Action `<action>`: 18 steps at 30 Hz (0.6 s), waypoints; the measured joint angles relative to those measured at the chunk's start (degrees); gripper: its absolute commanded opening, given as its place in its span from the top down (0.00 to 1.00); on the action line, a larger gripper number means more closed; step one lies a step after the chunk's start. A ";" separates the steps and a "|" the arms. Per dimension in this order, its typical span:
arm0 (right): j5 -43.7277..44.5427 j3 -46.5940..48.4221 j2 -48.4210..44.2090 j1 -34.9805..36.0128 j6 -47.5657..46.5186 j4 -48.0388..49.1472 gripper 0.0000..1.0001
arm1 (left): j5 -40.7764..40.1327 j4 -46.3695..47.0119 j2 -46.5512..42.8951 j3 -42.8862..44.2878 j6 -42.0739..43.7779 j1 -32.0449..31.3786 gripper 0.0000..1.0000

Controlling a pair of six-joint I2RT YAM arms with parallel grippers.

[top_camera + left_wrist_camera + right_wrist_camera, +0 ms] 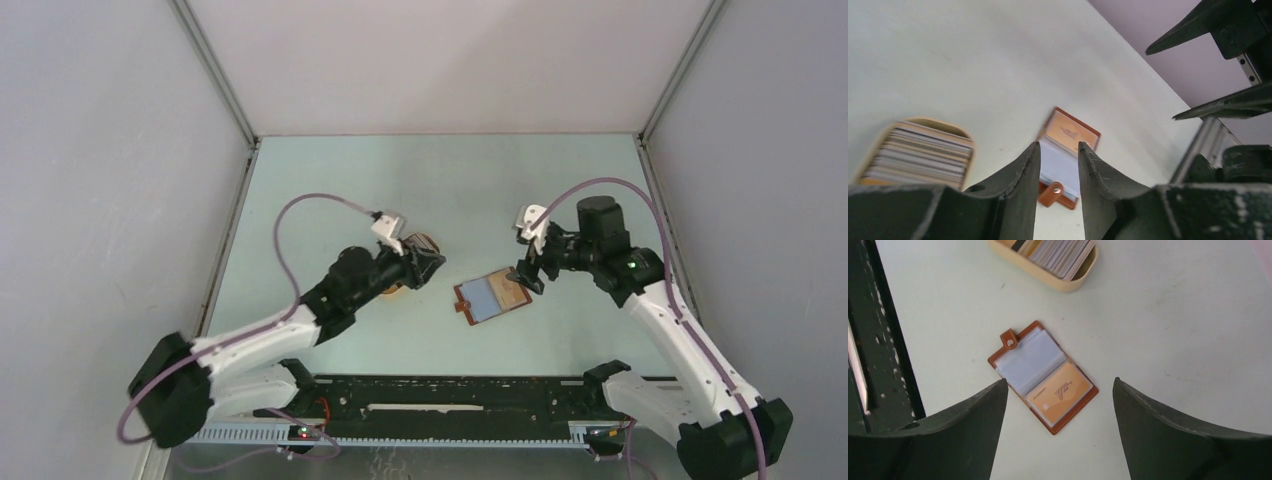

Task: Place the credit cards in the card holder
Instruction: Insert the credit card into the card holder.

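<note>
card holder [1040,371] lies open and flat on the desk [330,180] between the two arms, strap tab on the side nearer the tan tray [1068,284]. one orange card [1060,392] sits on the half away from the tab (fully seated or only laid on top, i cannot tell). right gripper [1059,381] hovers high above the holder's edge, jaws spread wide, nothing in them. left gripper [1058,145] hangs beside the tray, jaws partly apart, empty as far as i can see. the rest of the credit cards [918,155] stand edge-on in the tray. my read: the next card wants fetching. i'd pinch one card off the row's end by its short edge, bring it low and nearly flat to a free pocket mouth, and pin the holder with the other gripper so it can't skate.
</note>
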 measured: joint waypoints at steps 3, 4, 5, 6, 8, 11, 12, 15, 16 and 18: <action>-4.59 0.72 -1.81 -3.67 3.37 0.76 0.08 | -7.04 0.28 -11.41 -5.25 4.55 -0.39 0.40; -6.10 1.49 -1.49 -4.50 4.44 0.70 0.08 | -9.03 0.55 -14.23 -6.49 5.70 -0.39 0.31; -7.32 2.38 -0.90 -5.09 5.22 0.46 0.08 | -10.97 1.25 -16.79 -7.82 6.27 -0.39 0.19; -8.96 3.91 0.24 -5.73 6.36 -0.07 0.08 | -12.63 1.64 -18.84 -8.92 7.02 -0.39 0.05; -12.28 7.61 3.26 -6.84 8.50 -0.26 0.08 | -16.70 3.21 -22.73 -11.58 7.63 -0.39 0.00; -15.37 9.90 5.92 -8.15 10.05 -0.28 0.08 | -21.75 4.52 -25.11 -14.21 6.78 -0.35 0.00; -15.98 9.86 6.23 -8.59 10.29 -0.48 0.08 | -23.06 5.01 -25.44 -15.08 6.27 -0.15 0.00; -17.53 8.41 6.54 -10.19 11.15 -0.39 0.08 | -23.69 5.97 -25.22 -16.76 3.80 0.76 0.00; -17.75 7.58 6.49 -10.60 11.34 -0.26 0.08 | -23.67 6.12 -24.79 -16.98 2.73 1.01 0.00; -17.77 5.73 6.54 -11.15 11.69 0.07 0.08 | -23.67 6.91 -23.17 -17.00 0.37 1.36 0.00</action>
